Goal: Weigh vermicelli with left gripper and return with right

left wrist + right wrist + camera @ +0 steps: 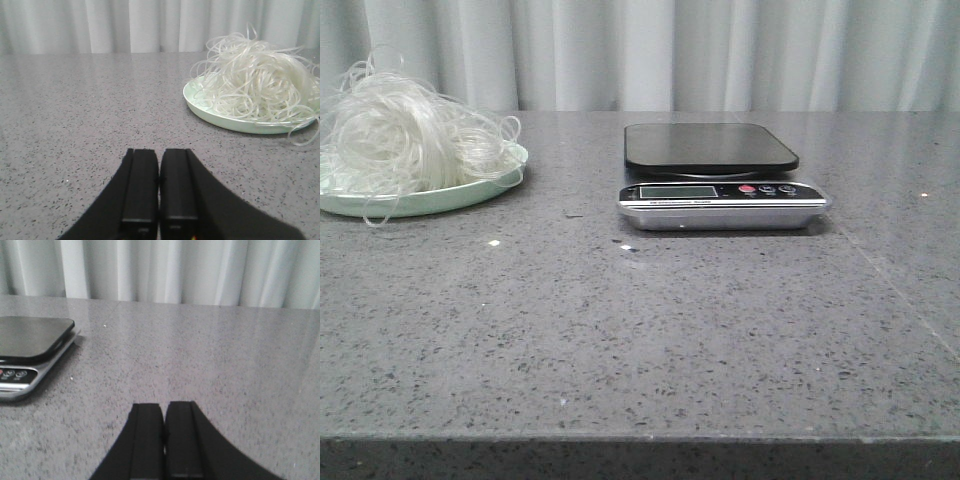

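The vermicelli (395, 125) is piled on a plate (470, 190) set at the far left of the surface (640, 340). A kitchen scale (720, 180) is placed well apart to its right, near the middle, its display (678, 192) turned to the near side.

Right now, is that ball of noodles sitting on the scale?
No, the vermicelli lies piled on the pale green plate at the left of the table, and the scale beside it has a bare black platform.
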### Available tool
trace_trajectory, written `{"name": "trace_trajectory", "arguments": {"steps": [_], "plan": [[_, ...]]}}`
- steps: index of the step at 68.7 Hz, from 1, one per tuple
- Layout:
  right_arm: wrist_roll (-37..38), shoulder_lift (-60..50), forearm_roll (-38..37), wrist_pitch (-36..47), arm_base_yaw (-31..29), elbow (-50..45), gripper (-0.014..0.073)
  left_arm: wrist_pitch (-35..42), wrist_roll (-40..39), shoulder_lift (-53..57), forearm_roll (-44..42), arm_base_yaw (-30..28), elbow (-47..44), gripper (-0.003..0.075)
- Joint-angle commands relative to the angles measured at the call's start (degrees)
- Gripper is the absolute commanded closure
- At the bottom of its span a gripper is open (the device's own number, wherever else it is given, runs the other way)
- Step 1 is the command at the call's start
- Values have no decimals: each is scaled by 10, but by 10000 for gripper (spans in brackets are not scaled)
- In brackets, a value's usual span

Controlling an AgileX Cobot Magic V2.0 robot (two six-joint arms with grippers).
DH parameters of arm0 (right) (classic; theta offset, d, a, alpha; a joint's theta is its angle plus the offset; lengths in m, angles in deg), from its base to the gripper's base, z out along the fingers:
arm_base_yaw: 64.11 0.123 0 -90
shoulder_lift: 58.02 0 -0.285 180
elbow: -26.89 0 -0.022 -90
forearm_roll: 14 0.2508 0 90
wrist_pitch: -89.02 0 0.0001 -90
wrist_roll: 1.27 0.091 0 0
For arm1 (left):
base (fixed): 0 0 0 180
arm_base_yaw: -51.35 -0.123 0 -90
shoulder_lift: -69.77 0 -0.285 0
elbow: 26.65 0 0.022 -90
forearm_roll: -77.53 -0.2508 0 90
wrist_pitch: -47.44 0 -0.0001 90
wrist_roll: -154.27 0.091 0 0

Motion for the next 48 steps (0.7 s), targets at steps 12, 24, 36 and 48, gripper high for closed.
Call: {"name": "trace_trajectory", "arguments": {"steps": [12,24,36,48], "plan": [[19,-27,-5,55,-4,-25,442,43,-4,12,6,0,-4,584],[19,-27,-5,56,-4,-25,442,43,-4,12,6,0,-4,584],[19,-27,-5,56,-4,-25,442,43,-4,12,6,0,-4,584],[19,-27,-5,56,-4,-25,442,43,-4,12,6,0,-4,584]]}}
